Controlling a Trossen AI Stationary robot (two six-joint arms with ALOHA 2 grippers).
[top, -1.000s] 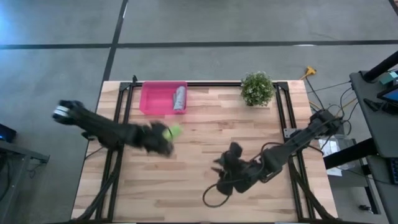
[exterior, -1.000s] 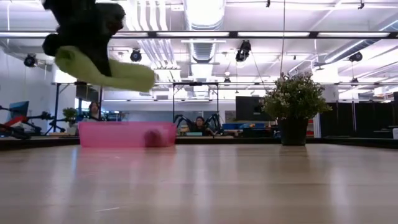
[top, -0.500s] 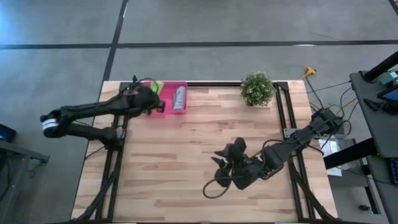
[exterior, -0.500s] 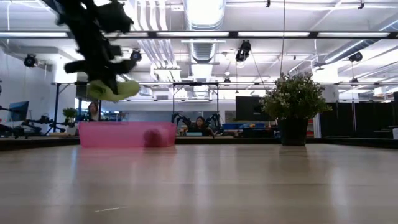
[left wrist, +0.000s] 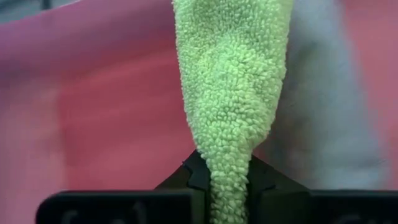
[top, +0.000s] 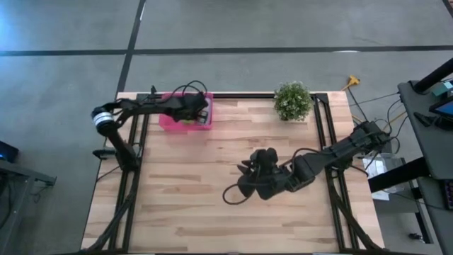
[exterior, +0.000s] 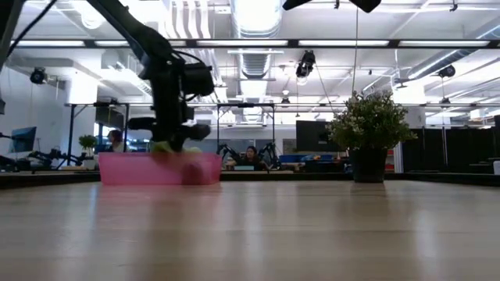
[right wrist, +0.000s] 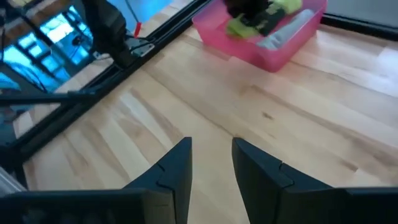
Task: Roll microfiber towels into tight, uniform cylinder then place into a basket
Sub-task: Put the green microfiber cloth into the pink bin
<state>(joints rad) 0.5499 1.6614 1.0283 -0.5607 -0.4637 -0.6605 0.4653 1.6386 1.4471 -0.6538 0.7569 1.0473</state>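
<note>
The pink basket stands at the table's far left. A rolled grey towel lies in it along its right wall. My left gripper reaches into the basket from the left, shut on the rolled lime green towel, which sits beside the grey roll. In the low view the green towel shows at the height of the basket's rim. My right gripper hangs open over the table's middle, with nothing between its fingers. My left gripper pinches one end of the green roll between its two fingers, and the cloth is squeezed narrow there. The fingers slant down from the table's left and lie along the roll, which stretches away from them over the basket's floor. Whether it rests there I cannot tell.
A small potted plant stands at the far edge, right of the middle. My right arm's black cable loops in the air beside my right gripper. Bare wood lies between the basket and the near edge. People sit in the room beyond the table.
My left gripper has carried the green roll from over the table's left middle to the far edge, then down into the basket beside the grey roll, tipping downward as it went. My right gripper has drifted a little toward the table's far edge and rolled about its own line.
</note>
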